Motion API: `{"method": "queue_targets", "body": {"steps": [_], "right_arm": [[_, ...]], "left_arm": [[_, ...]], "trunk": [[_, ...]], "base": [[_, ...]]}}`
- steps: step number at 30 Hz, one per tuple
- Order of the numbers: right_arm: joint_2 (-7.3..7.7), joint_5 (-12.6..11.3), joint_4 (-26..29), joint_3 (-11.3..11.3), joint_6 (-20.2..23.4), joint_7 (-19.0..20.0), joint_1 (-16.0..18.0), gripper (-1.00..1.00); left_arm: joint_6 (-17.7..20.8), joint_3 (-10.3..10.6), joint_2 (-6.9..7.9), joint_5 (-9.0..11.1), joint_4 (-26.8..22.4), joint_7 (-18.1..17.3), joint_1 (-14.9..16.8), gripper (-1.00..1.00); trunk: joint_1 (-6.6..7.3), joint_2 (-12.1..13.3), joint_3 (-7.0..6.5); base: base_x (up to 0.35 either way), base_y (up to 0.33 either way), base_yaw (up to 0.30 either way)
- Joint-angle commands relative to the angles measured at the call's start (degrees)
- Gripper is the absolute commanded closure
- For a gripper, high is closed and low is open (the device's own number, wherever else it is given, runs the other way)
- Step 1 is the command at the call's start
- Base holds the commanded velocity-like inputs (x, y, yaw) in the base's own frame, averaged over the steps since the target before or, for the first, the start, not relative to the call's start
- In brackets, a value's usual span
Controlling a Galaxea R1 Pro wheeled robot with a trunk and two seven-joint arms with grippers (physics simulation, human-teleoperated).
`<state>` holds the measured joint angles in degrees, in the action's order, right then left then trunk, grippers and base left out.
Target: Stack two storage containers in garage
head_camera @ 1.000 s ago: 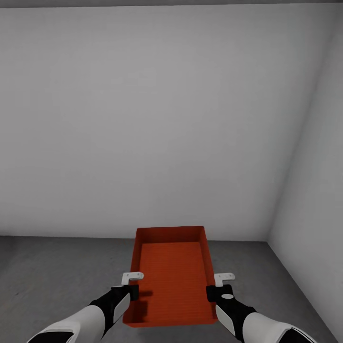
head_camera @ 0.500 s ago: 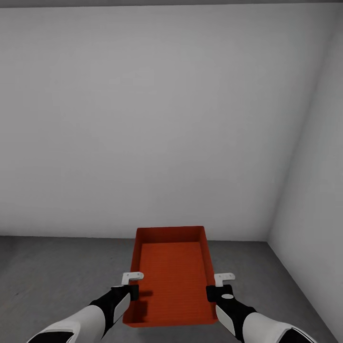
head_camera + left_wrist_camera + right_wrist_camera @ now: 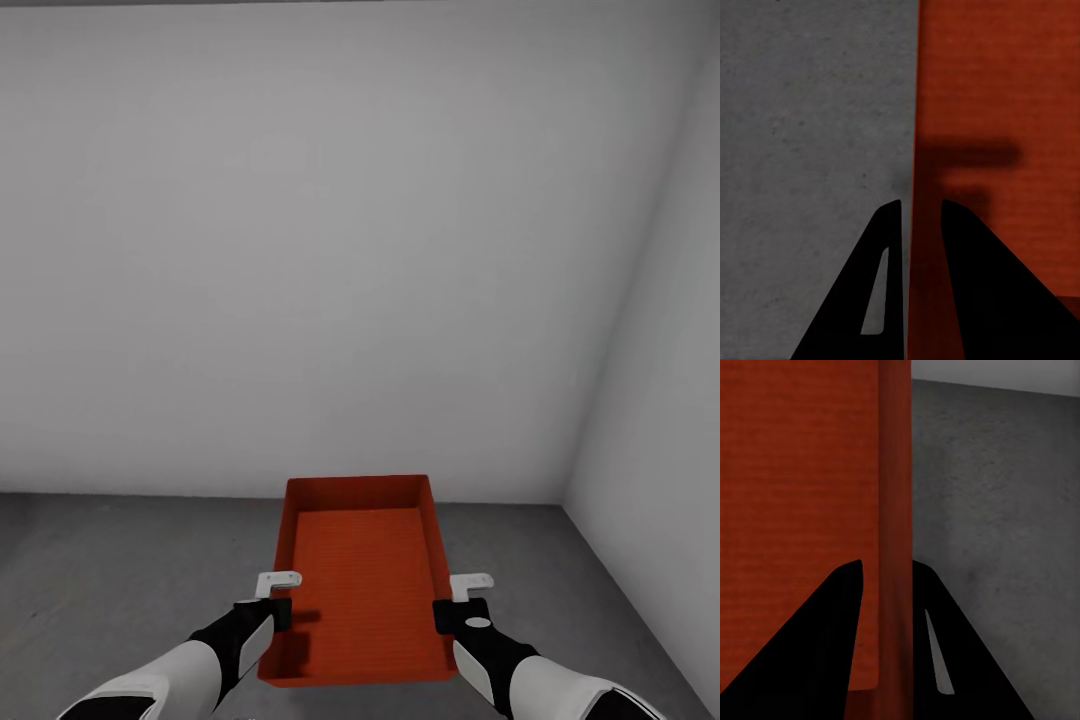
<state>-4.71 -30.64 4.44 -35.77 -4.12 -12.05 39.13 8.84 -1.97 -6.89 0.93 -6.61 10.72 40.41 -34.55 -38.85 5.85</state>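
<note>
One orange-red storage container [image 3: 360, 580] is held in front of me over the garage's dark grey concrete floor [image 3: 100, 570], its long side pointing at the white wall. My left gripper [image 3: 278, 600] is shut on the container's left wall, one finger inside and one outside; the left wrist view shows that wall [image 3: 916, 112] running between the black fingertips of the left gripper [image 3: 921, 202]. My right gripper [image 3: 455, 600] is shut on the right wall in the same way, and the right wrist view has the right gripper [image 3: 886, 561] astride the wall [image 3: 894, 472]. The living room is out of view.
A plain white wall [image 3: 300, 250] stands straight ahead and meets a second white wall [image 3: 660, 400] in a corner at the right. Bare concrete stretches to the left of the container and in a narrower strip to its right.
</note>
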Motion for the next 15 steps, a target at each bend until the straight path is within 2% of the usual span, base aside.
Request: {"method": "queue_targets", "body": {"steps": [1, 15], "right_arm": [[0.04, -1.18, -1.80, 1.32, -0.36, -0.78, 0.07, 1.00], [-0.02, -1.18, -1.80, 1.32, -0.36, -0.78, 0.07, 1.00]], "left_arm": [[0.39, 1.09, 0.94, -1.27, -0.34, 1.07, 0.00, 1.00], [0.39, 1.16, 0.92, -1.25, -0.29, 1.07, 0.02, 1.00]], "trunk": [[-0.24, -0.51, 0.36], [-3.31, -6.12, 4.15]], "base": [[0.000, 0.000, 0.000], [0.000, 0.000, 0.000]]}}
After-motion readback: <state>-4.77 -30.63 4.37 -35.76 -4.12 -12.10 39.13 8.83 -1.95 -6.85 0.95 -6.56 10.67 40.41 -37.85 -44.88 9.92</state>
